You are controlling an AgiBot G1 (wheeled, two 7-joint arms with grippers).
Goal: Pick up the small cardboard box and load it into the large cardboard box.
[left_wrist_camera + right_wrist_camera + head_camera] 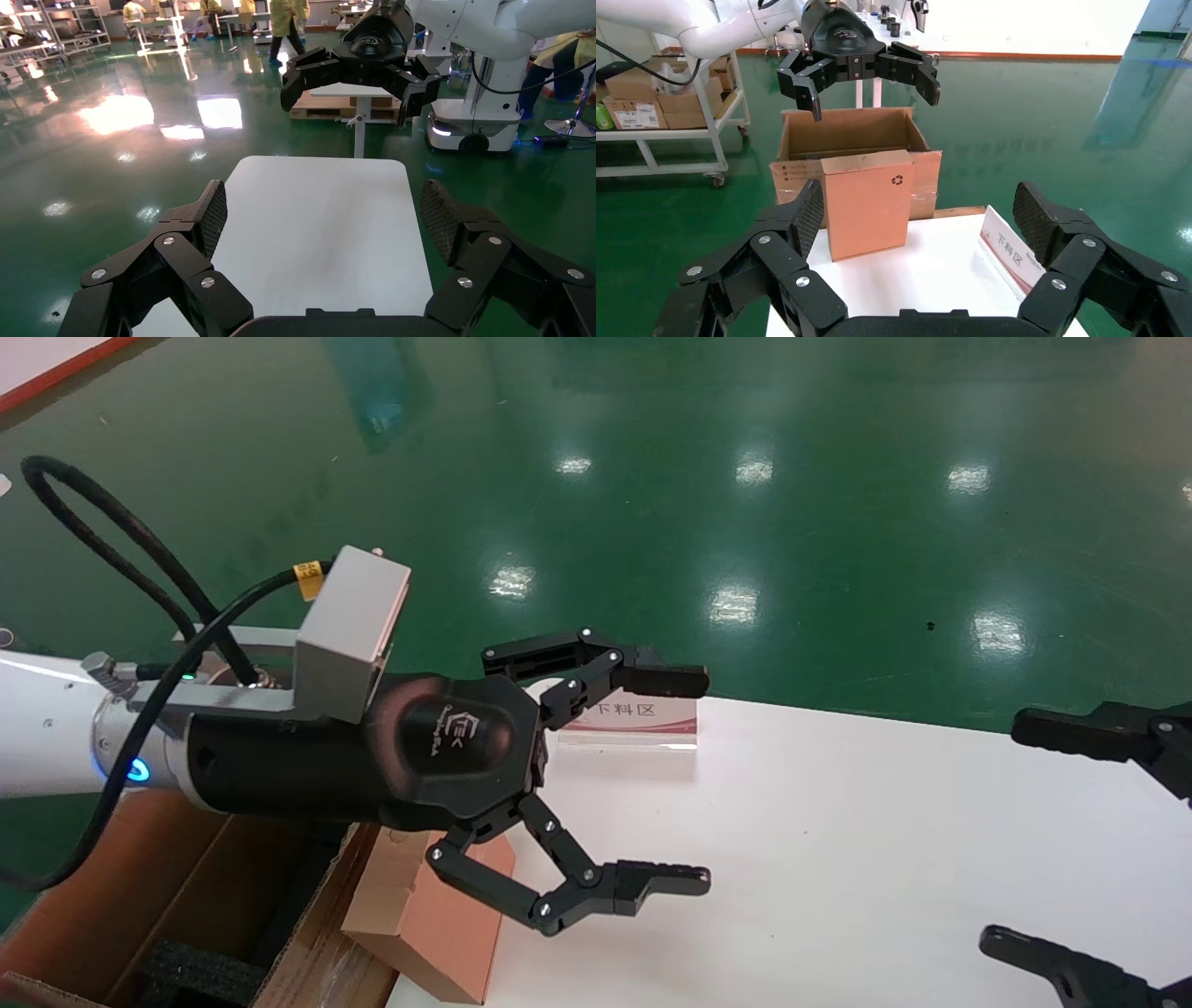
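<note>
While left tool (684, 780) gapes — small cardboard box (438, 919) sits below.

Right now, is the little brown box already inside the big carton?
No. The small cardboard box stands upright on the white table, just in front of the large cardboard box, with neither tool touching it.
</note>
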